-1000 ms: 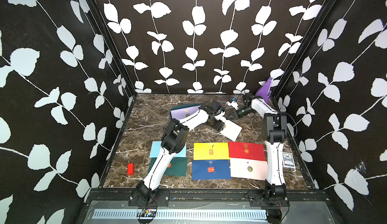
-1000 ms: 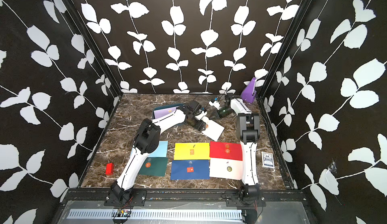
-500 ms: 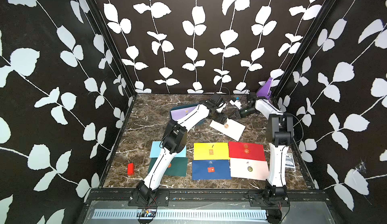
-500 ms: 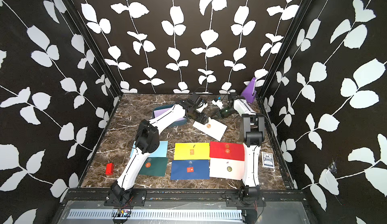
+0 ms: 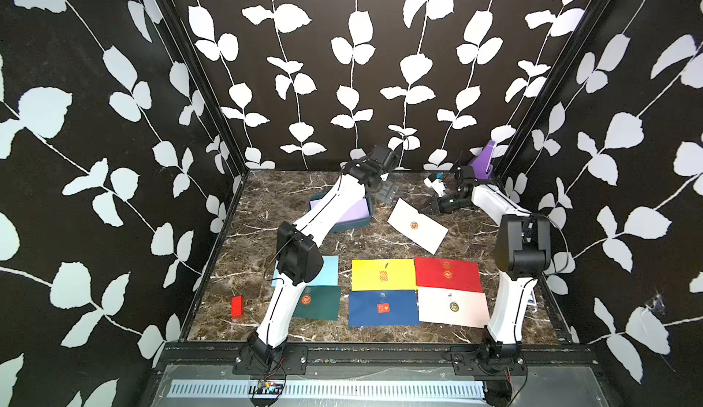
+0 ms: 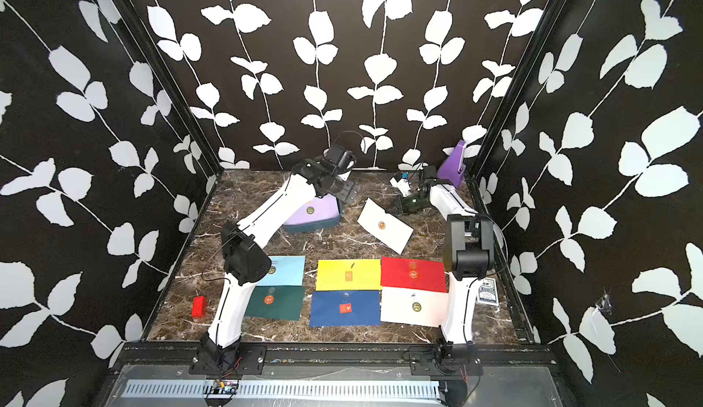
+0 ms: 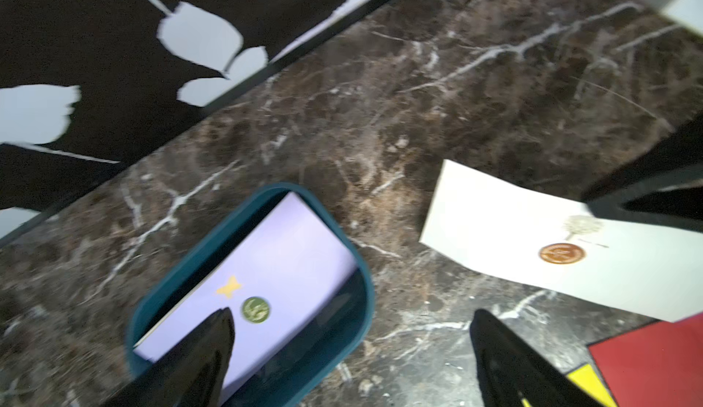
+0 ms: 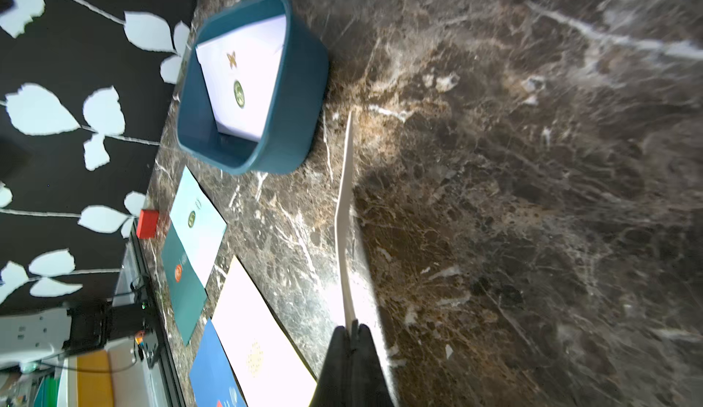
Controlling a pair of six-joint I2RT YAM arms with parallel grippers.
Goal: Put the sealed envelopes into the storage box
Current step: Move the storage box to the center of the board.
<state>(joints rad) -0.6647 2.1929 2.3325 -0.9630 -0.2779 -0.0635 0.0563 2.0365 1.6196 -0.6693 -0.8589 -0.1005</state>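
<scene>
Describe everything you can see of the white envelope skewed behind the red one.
The white envelope is a flat paper rectangle with a round orange-brown sticker seal at its middle and a faint tree print beside it. It sits askew, apart from the teal storage box and the red envelope. The right gripper pinches one edge with shut jaws, bending it slightly. Whether it touches the table is unclear.

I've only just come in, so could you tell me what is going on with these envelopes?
The robot is packing envelopes into the teal storage box, where the lilac envelope already lies. The right gripper is shut on an edge of the white envelope, outside the box. The left gripper hangs open near the box, holding nothing. Six more envelopes lie in two rows at the front.
</scene>
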